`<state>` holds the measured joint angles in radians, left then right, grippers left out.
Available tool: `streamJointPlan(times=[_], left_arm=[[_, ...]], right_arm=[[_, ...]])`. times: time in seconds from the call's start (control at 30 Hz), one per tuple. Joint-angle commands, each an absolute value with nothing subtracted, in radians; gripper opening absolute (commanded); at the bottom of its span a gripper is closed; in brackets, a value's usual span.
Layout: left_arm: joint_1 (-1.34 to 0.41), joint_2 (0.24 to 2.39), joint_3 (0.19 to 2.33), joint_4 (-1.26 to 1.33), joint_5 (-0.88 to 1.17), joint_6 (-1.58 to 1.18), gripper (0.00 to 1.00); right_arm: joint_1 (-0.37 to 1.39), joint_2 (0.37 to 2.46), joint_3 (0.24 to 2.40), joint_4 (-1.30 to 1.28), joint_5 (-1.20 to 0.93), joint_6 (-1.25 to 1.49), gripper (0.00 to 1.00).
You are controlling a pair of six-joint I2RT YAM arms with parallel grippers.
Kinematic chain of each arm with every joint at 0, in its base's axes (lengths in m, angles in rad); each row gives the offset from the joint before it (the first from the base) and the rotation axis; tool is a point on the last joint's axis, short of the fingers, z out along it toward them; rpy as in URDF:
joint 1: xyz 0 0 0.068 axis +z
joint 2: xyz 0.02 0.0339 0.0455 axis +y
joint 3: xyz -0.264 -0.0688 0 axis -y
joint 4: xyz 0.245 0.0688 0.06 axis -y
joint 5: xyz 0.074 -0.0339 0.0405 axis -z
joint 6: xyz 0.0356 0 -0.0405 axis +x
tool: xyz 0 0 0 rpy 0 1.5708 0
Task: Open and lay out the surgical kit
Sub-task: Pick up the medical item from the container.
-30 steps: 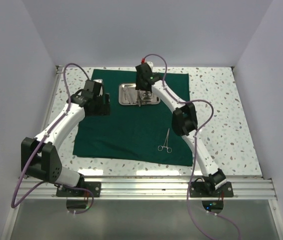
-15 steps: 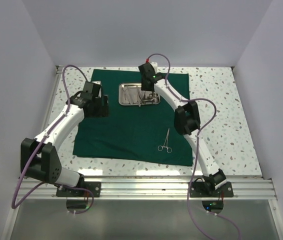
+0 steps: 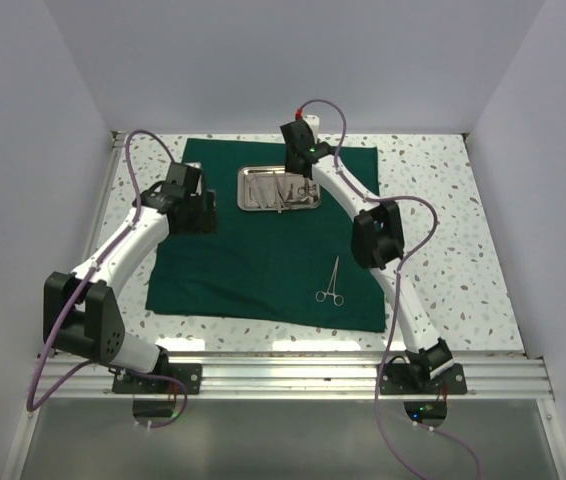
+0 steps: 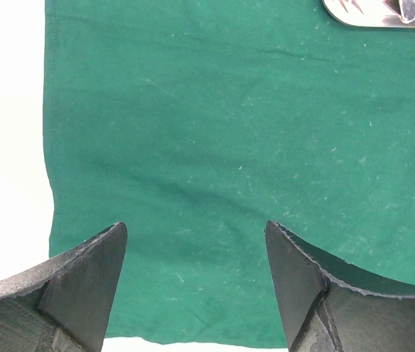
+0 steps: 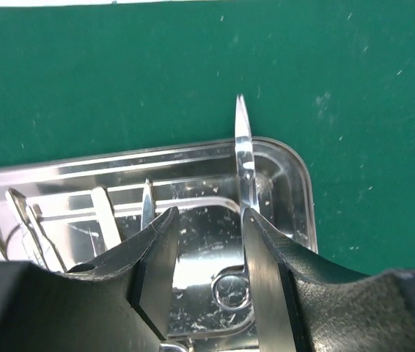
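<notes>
The dark green cloth (image 3: pixel 253 260) lies spread flat on the table. The shiny steel tray (image 3: pixel 245 205) sits on its far middle and holds several thin silver instruments (image 3: pixel 268 190). My right gripper (image 3: pixel 299 184) hangs over the tray's right part, jaws open. In the right wrist view (image 5: pixel 209 216) a pointed silver blade (image 5: pixel 242 143) runs along the right finger's inner face, its tip past the tray rim (image 5: pixel 295 158), and a ring handle (image 5: pixel 229 290) shows between the fingers. Ring-handled scissors (image 3: pixel 330 283) lie on the cloth's near right. My left gripper (image 3: pixel 203 214) is open and empty above the cloth's left part (image 4: pixel 196 227).
The speckled tabletop (image 3: pixel 443 220) surrounds the cloth. White walls stand left, right and behind. An aluminium rail (image 3: pixel 283 375) runs along the near edge with both arm bases. The tray's corner shows at the top right of the left wrist view (image 4: pixel 383 18).
My right gripper has shifted a little to the right and farther back over the tray. The left arm, cloth and scissors have not moved.
</notes>
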<state>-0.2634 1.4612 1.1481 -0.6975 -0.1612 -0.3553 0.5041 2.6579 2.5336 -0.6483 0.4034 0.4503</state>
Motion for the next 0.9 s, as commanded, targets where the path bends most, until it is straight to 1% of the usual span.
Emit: streamJointPlan(times=[0.0, 0.17, 0.3, 0.47, 0.63, 0.7, 0.77, 0.83, 0.87], left_arm=[[-0.247, 1.482, 1.200, -0.676, -0.178, -0.342, 0.80], [-0.244, 1.516, 1.224, -0.678, -0.178, -0.344, 0.80], [-0.239, 1.549, 1.252, -0.684, -0.175, -0.337, 0.80], [-0.236, 1.598, 1.301, -0.698, -0.163, -0.331, 0.80], [-0.235, 1.621, 1.322, -0.698, -0.153, -0.322, 0.80], [-0.235, 1.624, 1.319, -0.695, -0.147, -0.319, 0.80], [-0.233, 1.621, 1.313, -0.695, -0.144, -0.316, 0.80], [-0.233, 1.615, 1.309, -0.692, -0.141, -0.314, 0.80], [-0.232, 1.612, 1.302, -0.689, -0.140, -0.313, 0.80]], right_arm=[[0.495, 2.654, 2.562, -0.630, 0.446, 0.440, 0.45], [0.486, 2.672, 2.546, -0.658, 0.492, 0.402, 0.44], [0.465, 2.692, 2.540, -0.661, 0.476, 0.411, 0.44], [0.463, 2.715, 2.543, -0.672, 0.448, 0.411, 0.39], [0.465, 2.750, 2.574, -0.719, 0.434, 0.416, 0.39], [0.468, 2.755, 2.572, -0.733, 0.426, 0.416, 0.36], [0.472, 2.760, 2.572, -0.753, 0.416, 0.419, 0.24], [0.476, 2.766, 2.573, -0.768, 0.416, 0.419, 0.17], [0.479, 2.767, 2.569, -0.776, 0.413, 0.419, 0.17]])
